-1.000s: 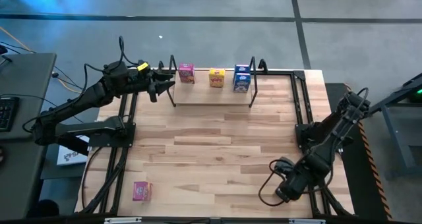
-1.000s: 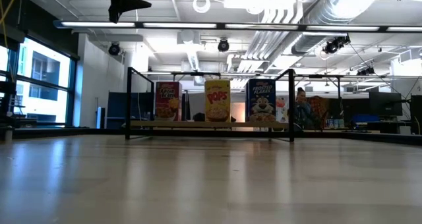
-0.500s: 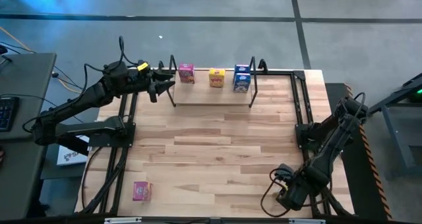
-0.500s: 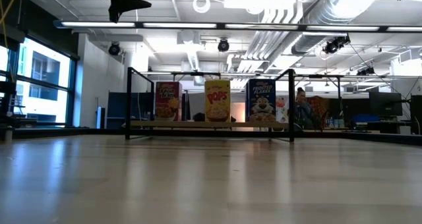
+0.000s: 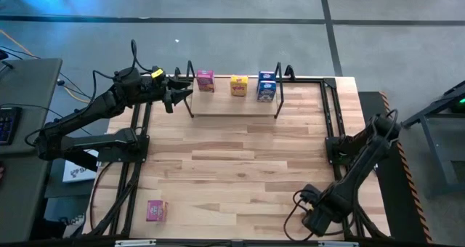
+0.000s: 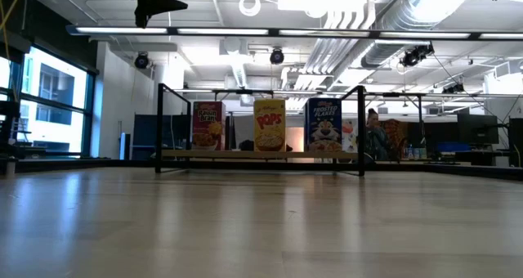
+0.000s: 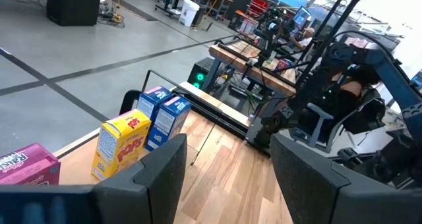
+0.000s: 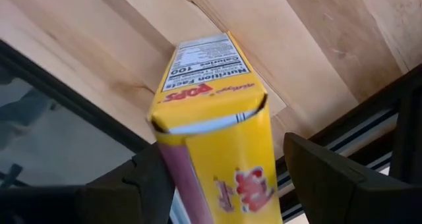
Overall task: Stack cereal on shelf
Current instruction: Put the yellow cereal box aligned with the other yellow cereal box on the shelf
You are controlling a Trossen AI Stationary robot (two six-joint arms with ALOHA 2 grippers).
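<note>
Two dark, matte black jointed arms. Left arm (image 5: 94, 112) carries a yellow tag near wrist, thin black cable looping above. Right arm (image 5: 360, 156) trails looped black cable near wrist.

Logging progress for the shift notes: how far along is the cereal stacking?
Done: pink, yellow and blue boxes stand on the shelf. The right claw is open over a yellow box at the near right corner. Left: a pink box lies near left; the left claw hangs open by the shelf.

we count two pink cereal boxes (image 5: 205, 81), two yellow (image 5: 239, 85), two blue (image 5: 266, 87), one shelf (image 5: 232, 105), and two arms.
</note>
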